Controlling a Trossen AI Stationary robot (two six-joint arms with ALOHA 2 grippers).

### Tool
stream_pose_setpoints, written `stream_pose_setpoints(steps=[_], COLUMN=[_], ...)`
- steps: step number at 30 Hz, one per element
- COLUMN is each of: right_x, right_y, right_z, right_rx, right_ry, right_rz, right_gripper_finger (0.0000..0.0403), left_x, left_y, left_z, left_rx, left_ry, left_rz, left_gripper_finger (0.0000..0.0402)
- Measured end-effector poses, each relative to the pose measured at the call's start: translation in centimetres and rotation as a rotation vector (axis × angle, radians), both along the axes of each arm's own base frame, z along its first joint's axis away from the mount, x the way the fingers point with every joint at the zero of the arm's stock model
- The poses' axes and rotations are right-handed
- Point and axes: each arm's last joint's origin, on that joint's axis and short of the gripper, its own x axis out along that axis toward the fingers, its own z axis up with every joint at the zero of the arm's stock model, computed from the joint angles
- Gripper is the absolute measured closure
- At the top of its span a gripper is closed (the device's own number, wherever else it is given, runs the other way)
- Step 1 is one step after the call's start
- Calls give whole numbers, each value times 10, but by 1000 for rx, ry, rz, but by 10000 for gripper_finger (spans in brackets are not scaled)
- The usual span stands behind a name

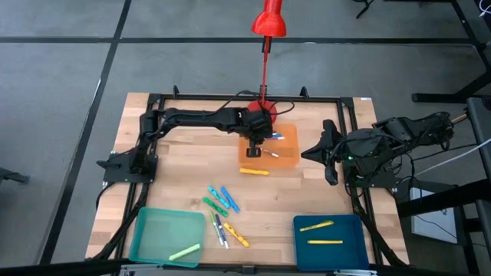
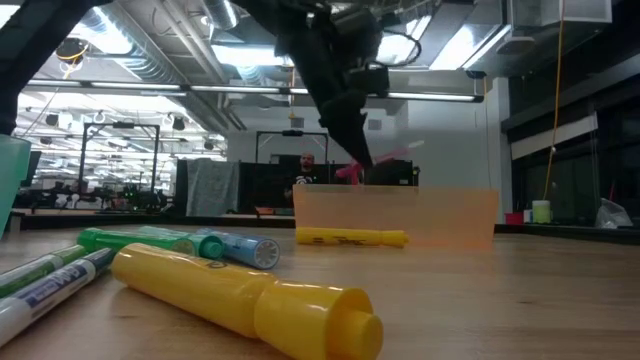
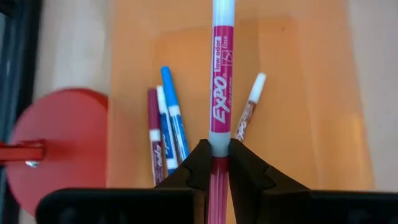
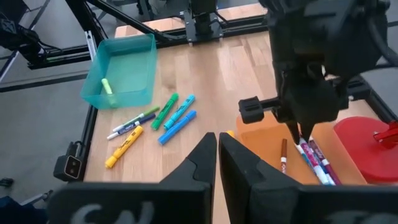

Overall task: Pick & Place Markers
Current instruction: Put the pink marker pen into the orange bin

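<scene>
My left gripper point(image 3: 219, 149) hangs over the orange tray point(image 1: 285, 159) at the table's middle, shut on a white marker with a pink label point(image 3: 222, 74). Four markers lie in that tray: a maroon one point(image 3: 153, 134), two blue ones point(image 3: 173, 118) and a brown-and-white one point(image 3: 248, 115). A yellow marker point(image 1: 255, 172) lies on the table in front of the tray. Several more markers point(image 1: 222, 211) lie nearer the front edge. My right gripper point(image 4: 217, 146) waits shut and holding nothing at the table's right side point(image 1: 330, 170). My left gripper pinches the marker between its two fingers at the pink end point(image 3: 218, 160). The fingers point(image 3: 200, 167) slant down from the table's left side. The marker runs on in line with them, its white body beyond the fingertips. It hangs clear above the orange tray's floor.
A teal tray point(image 1: 153, 230) at the front left holds one light green marker point(image 1: 184, 251). A blue tray point(image 1: 345, 253) at the front right holds two yellow markers point(image 1: 316, 226). A red lamp stand point(image 1: 261, 107) rises just behind the orange tray.
</scene>
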Motion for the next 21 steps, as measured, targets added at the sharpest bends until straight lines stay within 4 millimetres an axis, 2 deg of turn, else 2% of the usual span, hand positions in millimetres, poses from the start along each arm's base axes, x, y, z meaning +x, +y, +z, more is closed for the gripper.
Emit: stream_pose_setpoints(steps=[6,21], right_x=[0,0], right_y=[0,0], right_z=[0,0], right_rx=[18,29], right_ry=[-1,-1], right_rz=[-10,-15], right_gripper_finger=[382,382], left_x=[4,3], left_y=[3,5], left_z=[-19,-20], left_rx=[-11,3], left_ry=[48,59], left_rz=[-4,-35], left_gripper_finger=[374,358])
